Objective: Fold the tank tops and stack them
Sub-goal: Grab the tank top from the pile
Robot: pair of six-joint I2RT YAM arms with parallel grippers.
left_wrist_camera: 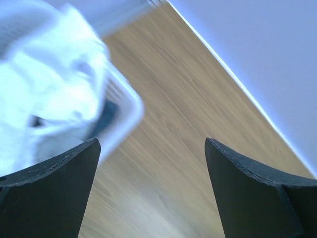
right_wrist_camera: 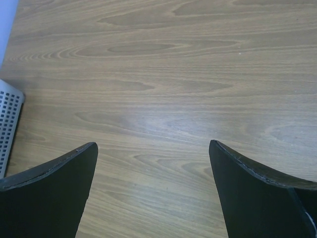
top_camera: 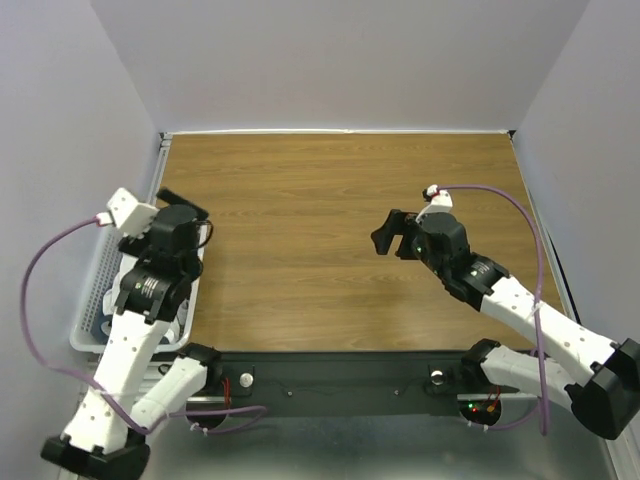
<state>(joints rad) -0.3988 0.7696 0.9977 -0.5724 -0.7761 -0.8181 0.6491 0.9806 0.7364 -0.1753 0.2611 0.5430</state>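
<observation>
Across the bench [top_camera: 300, 190], wood grain runs left-right and shows bare between the arms and under the right tool [right_wrist_camera: 153, 146]. Pale walls [top_camera: 330, 60] close off the far, left and right edges.

Left arm [top_camera: 135, 345] is folded up over the near-left corner. Right arm [top_camera: 530, 310] reaches in from near-right, wrist over mid-right bench, pointing left.

White lattice basket [top_camera: 92, 290] sits beside the bench's left edge, mostly hidden under the left arm.

Tank tops [left_wrist_camera: 52, 84] are bunched inside the basket. Left wrist view is blurred: white cloth heap, one dark patch, so can't read long axis or heading.

Left tool [left_wrist_camera: 151, 144] is over the basket rim and bench edge, jaws spread wide, nothing between them. Right tool's jaws are equally wide, gripping nothing.
</observation>
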